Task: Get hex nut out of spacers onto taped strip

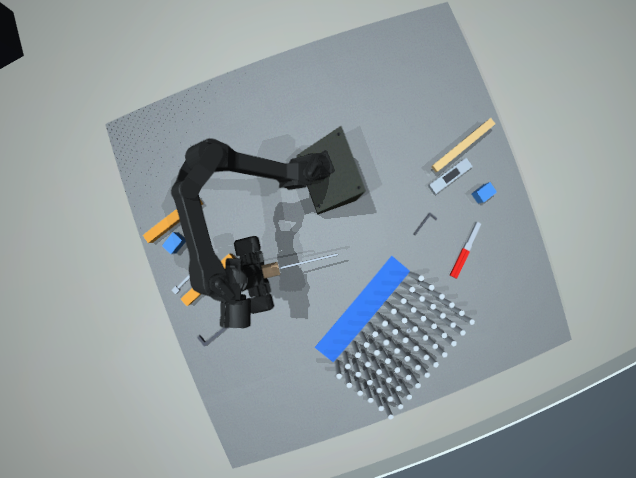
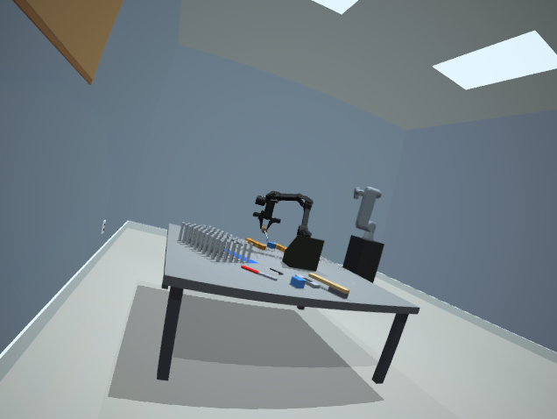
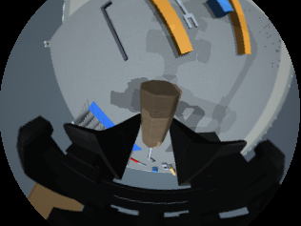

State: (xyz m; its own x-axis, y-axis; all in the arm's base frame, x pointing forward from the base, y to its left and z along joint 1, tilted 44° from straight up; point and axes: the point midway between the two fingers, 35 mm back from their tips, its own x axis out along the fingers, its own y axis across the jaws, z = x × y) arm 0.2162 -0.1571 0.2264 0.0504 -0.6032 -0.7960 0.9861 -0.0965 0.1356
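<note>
Top view: the gripper (image 1: 261, 270) was shut on the brown handle of a hook tool (image 1: 270, 269); its thin rod ran out toward the spacers (image 1: 401, 339), held above the table (image 1: 287, 128).
Direction: the spacers and the blue taped strip (image 1: 362, 308) lay well apart from the gripper, on the side the rod pointed to.
Nut: not to be made out among the spacers.
Exterior view: the gripper (image 2: 265, 223) held the tool (image 2: 264, 231) above the table; the spacers (image 2: 211, 240) stood upright.
Wrist view: the fingers clamped the handle (image 3: 157, 113); a short stretch of the rod showed below it, and its hook end was hidden.
</note>
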